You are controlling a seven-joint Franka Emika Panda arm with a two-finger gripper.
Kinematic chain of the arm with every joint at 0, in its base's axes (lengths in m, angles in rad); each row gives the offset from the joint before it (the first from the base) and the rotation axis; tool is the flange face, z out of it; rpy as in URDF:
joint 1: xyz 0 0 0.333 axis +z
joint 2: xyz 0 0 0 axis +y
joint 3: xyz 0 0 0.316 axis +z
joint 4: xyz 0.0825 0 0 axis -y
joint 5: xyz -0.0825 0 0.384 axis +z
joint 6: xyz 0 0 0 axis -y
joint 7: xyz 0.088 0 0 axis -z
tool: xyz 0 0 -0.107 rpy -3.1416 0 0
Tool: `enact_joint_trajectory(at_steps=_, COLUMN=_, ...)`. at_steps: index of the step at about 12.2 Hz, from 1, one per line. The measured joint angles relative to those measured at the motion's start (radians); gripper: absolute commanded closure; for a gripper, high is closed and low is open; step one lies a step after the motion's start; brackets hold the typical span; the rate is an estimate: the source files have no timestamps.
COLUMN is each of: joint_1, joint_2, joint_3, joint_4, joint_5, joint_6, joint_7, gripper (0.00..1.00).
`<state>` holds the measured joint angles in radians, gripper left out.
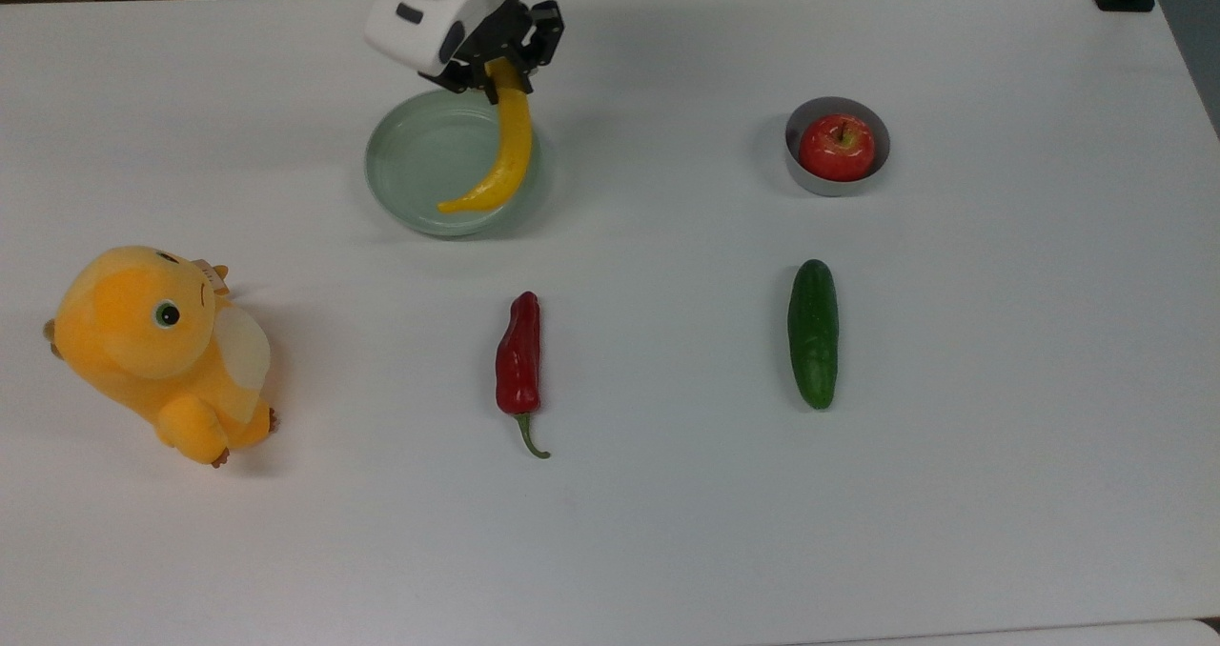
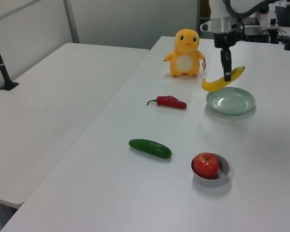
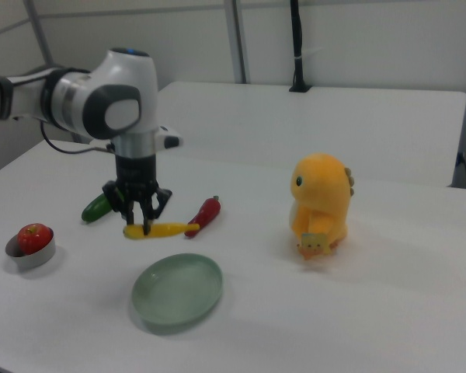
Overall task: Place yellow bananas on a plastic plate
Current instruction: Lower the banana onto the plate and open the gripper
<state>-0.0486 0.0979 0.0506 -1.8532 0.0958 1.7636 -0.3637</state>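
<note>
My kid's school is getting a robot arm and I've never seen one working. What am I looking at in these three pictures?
It is one robot arm ending in a two-finger gripper, filmed by three fixed cameras at the same moment: one looks down from above, two look across the white table from opposite sides.

The gripper is shut on one end of a yellow banana and holds it in the air above a pale green plate; the side views show the banana clear of the plate.

Also on the table: an orange plush toy, a red chili pepper, a green cucumber, and a red apple sitting in a small grey bowl.
</note>
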Motion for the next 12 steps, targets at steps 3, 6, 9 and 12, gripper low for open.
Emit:
enact_joint_trajectory(at_steps=3, joint_1=-0.035, joint_2=0.01, joint_3=-0.023, joint_4=-0.072, joint_5=0.0, joint_6=0.089, joint_7=-0.07, gripper=1.0)
enact_joint_trajectory(at_steps=6, joint_1=-0.039, joint_2=0.013, joint_3=-0.037, joint_4=-0.113, joint_5=0.0, joint_6=0.112, joint_7=-0.104, gripper=0.75)
enact_joint_trajectory(at_steps=9, joint_1=-0.041, joint_2=0.013, joint_3=-0.037, joint_4=-0.136, joint_5=0.0, joint_6=0.112, joint_7=-0.106, gripper=0.05)
enact_joint_trajectory(at_steps=12, joint_1=-0.048, joint_2=0.013, joint_3=-0.039, joint_4=-0.14, joint_5=0.0, joint_6=0.112, joint_7=-0.106, gripper=0.0)
